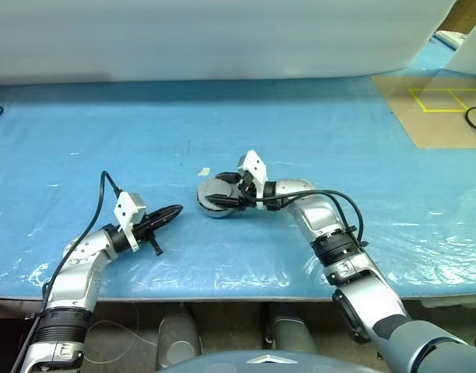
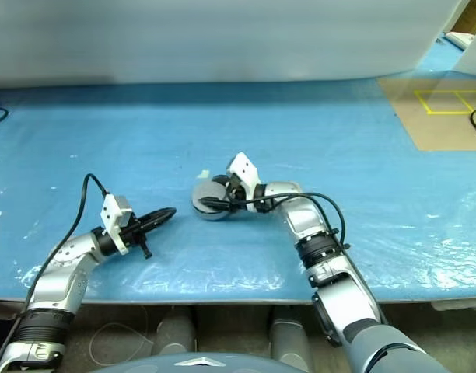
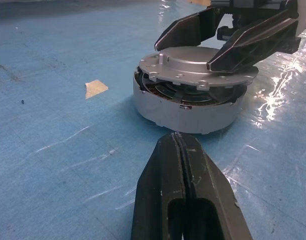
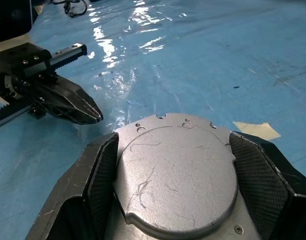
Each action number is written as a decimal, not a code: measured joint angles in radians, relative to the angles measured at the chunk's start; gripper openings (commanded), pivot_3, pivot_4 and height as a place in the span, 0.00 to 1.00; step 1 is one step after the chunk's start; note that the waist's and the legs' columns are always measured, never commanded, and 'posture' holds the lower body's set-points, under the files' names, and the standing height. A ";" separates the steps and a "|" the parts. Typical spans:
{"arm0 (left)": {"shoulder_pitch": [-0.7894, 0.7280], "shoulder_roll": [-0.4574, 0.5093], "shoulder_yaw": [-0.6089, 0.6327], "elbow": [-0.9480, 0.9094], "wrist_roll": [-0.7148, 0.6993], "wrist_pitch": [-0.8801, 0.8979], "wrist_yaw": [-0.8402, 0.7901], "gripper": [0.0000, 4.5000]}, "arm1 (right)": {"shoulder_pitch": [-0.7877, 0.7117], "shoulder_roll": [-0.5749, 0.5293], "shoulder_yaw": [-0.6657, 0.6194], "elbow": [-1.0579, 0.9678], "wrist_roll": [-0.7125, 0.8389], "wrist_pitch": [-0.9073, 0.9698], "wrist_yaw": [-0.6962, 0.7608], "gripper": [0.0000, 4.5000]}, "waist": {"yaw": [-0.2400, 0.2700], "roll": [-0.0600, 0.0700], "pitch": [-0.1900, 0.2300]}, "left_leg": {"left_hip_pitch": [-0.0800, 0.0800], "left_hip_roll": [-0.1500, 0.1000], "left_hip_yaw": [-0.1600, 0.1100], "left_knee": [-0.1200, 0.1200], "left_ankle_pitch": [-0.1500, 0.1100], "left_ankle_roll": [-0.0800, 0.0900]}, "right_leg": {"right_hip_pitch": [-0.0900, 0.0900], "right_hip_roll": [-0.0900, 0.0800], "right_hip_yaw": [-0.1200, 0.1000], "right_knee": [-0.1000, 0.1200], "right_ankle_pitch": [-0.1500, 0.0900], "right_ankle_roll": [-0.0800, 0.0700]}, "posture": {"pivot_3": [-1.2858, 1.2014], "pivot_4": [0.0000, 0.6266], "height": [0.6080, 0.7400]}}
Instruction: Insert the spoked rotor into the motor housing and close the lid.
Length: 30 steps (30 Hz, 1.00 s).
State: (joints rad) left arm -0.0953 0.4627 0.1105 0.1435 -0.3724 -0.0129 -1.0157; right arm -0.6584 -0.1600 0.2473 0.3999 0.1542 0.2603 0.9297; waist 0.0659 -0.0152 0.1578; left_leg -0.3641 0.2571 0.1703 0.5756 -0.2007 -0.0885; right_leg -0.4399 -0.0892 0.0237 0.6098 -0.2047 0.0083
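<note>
The blue-covered tabletop (image 1: pixel 316 132) runs wide under my arms, and the work sits near the middle of it, closer to the near edge than the far. There the motor housing (image 3: pixel 185 112) rests flat, with the lid (image 4: pixel 175 175) lying on top of it, plain grey face up — not seated, I judge, since a gap shows beneath the lid on one side. My right pincer (image 1: pixel 222 194) reaches in from the right-hand side, pointing toward the left edge, its two fingers (image 4: pixel 100 175) clasping the lid across its width. My left pincer (image 1: pixel 172 211) hangs just beside the housing on the left-hand side, fingers pressed together and empty, tips aimed at the housing wall.

The right arm is the one on the job; the housing's axis stands upright, so the lid has to be pressed straight down and level.

The left wrist view gives the side-on gap, with dark rotor (image 3: pixel 193 92) parts and coppery windings glimpsed under the lid; the right wrist view gives the lid's scratched top and its small screw holes. A scrap of tape (image 3: pixel 96 88) lies near the housing.
</note>
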 measured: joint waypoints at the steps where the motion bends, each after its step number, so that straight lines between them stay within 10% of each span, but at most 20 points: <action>1: 0.000 0.000 0.000 0.000 0.000 0.000 0.000 0.00 | 0.000 0.003 0.000 0.005 -0.003 -0.009 -0.009 0.70 | 0.000 0.000 0.000 | 0.000 0.000 0.000 0.000 0.000 0.000 | 0.000 0.000 0.000 0.000 0.000 0.000 | 0.52 0.24 1.00; 30: 0.019 -0.016 -0.007 -0.002 0.000 -0.025 0.021 0.00 | 0.010 0.016 0.050 0.023 -0.114 -0.102 -0.107 0.70 | -0.002 0.000 0.000 | 0.006 0.000 0.002 0.000 0.000 0.000 | 0.003 0.000 0.003 0.002 0.000 0.000 | 0.52 0.24 1.00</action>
State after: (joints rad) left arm -0.0762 0.4467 0.1033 0.1412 -0.3721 -0.0375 -0.9947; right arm -0.6483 -0.1438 0.2968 0.4231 0.0400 0.1584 0.8231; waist 0.0640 -0.0152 0.1576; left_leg -0.3577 0.2568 0.1722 0.5757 -0.2008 -0.0883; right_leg -0.4372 -0.0890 0.0268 0.6115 -0.2047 0.0082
